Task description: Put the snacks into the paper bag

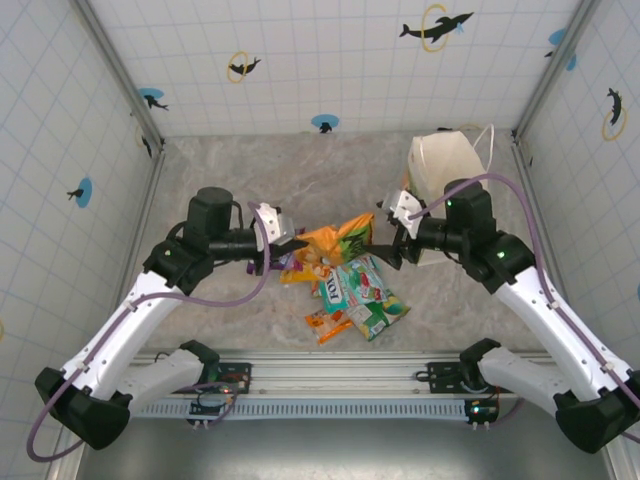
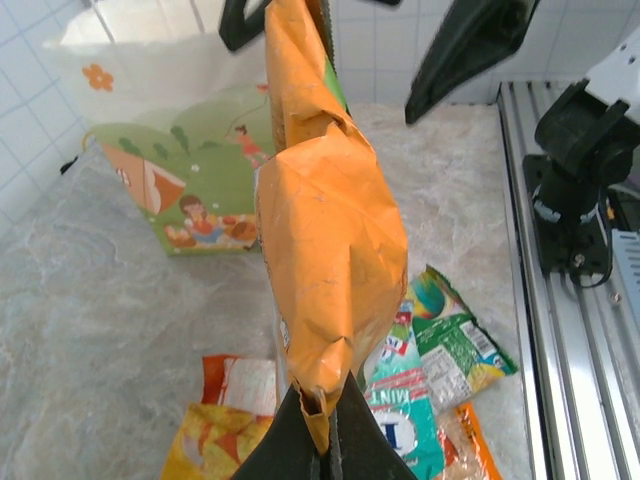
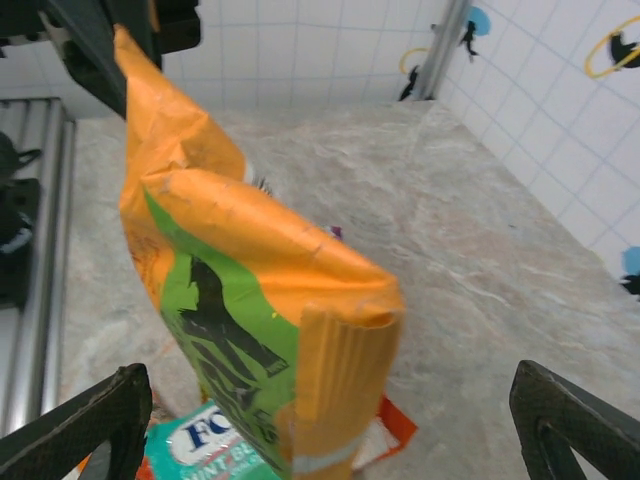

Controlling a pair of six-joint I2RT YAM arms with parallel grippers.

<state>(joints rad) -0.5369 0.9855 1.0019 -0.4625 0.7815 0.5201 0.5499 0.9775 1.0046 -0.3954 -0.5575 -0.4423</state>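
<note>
Pinching the orange packet point(image 1: 335, 240) tight by one end, the left gripper point(image 1: 293, 245) holds it up over the other snacks point(image 1: 358, 295) on the table point(image 1: 240, 320) (fully mid-air), while the right gripper point(image 1: 386, 246) has its jaws wide apart around the other end, bag point(image 1: 440, 165) standing just behind it.

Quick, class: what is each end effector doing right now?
Left end effector: closed on the large glossy orange snack packet.
Right end effector: open, holding nothing.
</note>
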